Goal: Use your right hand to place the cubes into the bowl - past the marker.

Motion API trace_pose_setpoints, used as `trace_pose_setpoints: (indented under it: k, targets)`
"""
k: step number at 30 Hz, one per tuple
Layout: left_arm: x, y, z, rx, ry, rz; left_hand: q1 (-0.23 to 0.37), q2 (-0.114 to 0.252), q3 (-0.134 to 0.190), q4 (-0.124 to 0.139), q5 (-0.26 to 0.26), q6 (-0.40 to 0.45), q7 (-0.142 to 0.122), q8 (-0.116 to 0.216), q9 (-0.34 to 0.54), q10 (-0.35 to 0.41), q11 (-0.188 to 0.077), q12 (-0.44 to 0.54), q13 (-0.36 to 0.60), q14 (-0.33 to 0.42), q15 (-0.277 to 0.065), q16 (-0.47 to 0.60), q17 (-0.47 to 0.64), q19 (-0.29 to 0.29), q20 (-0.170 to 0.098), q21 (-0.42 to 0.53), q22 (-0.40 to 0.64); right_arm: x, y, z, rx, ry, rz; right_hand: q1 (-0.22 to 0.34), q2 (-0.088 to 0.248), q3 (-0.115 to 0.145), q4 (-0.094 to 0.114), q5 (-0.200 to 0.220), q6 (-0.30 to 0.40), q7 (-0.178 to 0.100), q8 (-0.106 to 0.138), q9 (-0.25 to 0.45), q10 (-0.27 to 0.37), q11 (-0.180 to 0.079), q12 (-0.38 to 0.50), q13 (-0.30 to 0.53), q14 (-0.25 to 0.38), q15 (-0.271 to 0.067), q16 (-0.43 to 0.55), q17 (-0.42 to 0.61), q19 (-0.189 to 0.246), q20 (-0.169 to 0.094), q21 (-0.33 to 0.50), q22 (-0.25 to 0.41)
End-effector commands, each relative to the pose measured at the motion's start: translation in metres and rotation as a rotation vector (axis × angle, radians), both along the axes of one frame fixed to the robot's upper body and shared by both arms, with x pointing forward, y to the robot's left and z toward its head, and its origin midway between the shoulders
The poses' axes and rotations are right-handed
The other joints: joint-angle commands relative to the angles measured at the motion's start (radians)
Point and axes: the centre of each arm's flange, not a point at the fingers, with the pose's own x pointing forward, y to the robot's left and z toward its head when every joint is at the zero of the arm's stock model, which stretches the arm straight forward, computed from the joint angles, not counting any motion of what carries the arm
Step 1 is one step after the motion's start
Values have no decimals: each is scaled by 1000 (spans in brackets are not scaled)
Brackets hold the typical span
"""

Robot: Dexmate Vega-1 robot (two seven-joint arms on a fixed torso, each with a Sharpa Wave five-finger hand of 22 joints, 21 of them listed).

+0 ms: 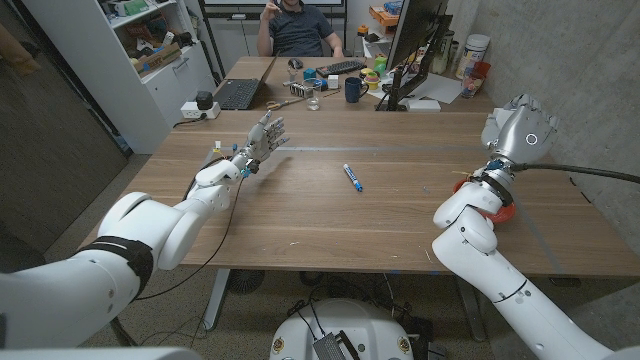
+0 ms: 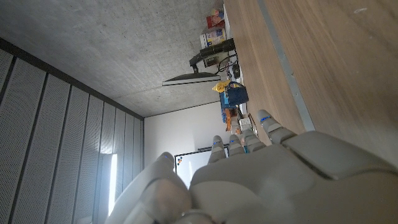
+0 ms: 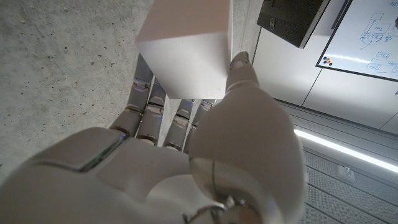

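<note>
Right robot hand (image 1: pixel 520 127) is raised over the far right side of the bench (image 1: pixel 400 210), fingers curled; right wrist view shows it pinching a white cube (image 3: pixel 186 46) between thumb and fingers, cube held up against the concrete wall backdrop. Directly below that wrist a red bowl (image 1: pixel 503 207) sits on the bench, mostly hidden by the right forearm, only its rim showing. Left robot hand (image 1: pixel 262 140) hovers over the left part of the bench, palm upright, fingers spread and extended, holding nothing; left wrist view shows its fingers (image 2: pixel 245 142) straight and apart. Blue marker (image 1: pixel 352 177) lies on the bench near the middle, between the two hands, well apart from both. At the far end: a laptop (image 1: pixel 240 92), a dark mug (image 1: pixel 354 90), a monitor (image 1: pixel 415 40), assorted clutter, and a person (image 1: pixel 297 28) seated behind.
</note>
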Motion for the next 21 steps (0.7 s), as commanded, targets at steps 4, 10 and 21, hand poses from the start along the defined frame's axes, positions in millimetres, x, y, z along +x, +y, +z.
trace_pose_setpoints:
  k: [4, 10, 21]
  targets:
    - [-6, 1, 7, 17, -55, -11, 3, 12, -5, 0, 9, 9, -4, -2, 4, 0, 3, 7, 5, -6, 2, 7, 2, 9, 2, -3, 3, -14, 1, -4, 9, 176, 60, 182, 182, -1, 1, 1, 0, -5, 8, -2, 8, 1, -4, 4, 157, -325, -2, 3, -3, -165, 8, -5]
    - [-8, -2, 6, 22, -70, -27, 3, 12, -7, 0, 9, 7, -4, -3, 4, -2, 0, 6, 5, -9, 2, 6, 2, 7, 3, -6, 3, -18, -1, -4, 17, 258, 101, 185, 183, 0, 0, 1, -2, -4, 11, -6, 7, 1, -7, 6, 157, -325, -4, 5, -4, -166, 12, -12]
    - [-11, -4, 7, 29, -94, -36, 4, 13, -10, -1, 9, 8, -4, -3, 4, -3, 3, 6, 5, -8, 3, 6, 2, 7, 4, -8, 3, -14, -3, 1, 29, 445, 171, 188, 184, 1, -1, 1, -5, -1, 15, -12, 5, 1, -12, 8, 154, -325, -9, 6, -9, -166, 17, -23]
